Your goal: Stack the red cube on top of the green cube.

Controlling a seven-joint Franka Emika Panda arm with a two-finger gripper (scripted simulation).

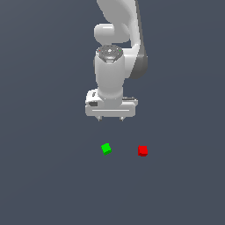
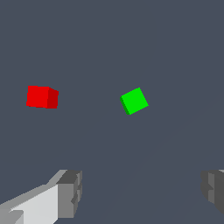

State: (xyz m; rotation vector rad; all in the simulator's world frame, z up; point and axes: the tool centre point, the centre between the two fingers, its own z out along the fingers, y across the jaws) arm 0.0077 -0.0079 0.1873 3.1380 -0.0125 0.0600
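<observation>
The red cube (image 1: 143, 150) lies on the grey floor toward the exterior view's right. The green cube (image 1: 106, 149) lies to its left, a short gap away, turned slightly. They do not touch. My gripper (image 1: 110, 118) hangs above the floor, behind and above the green cube, open and empty, with only its short fingertips showing. In the wrist view the red cube (image 2: 42, 97) and the green cube (image 2: 134, 101) both lie ahead of the gripper (image 2: 142, 192), whose two fingers (image 2: 69, 193) stand wide apart.
The plain dark grey floor (image 1: 52, 184) fills both views. The white arm (image 1: 115, 66) rises above the gripper.
</observation>
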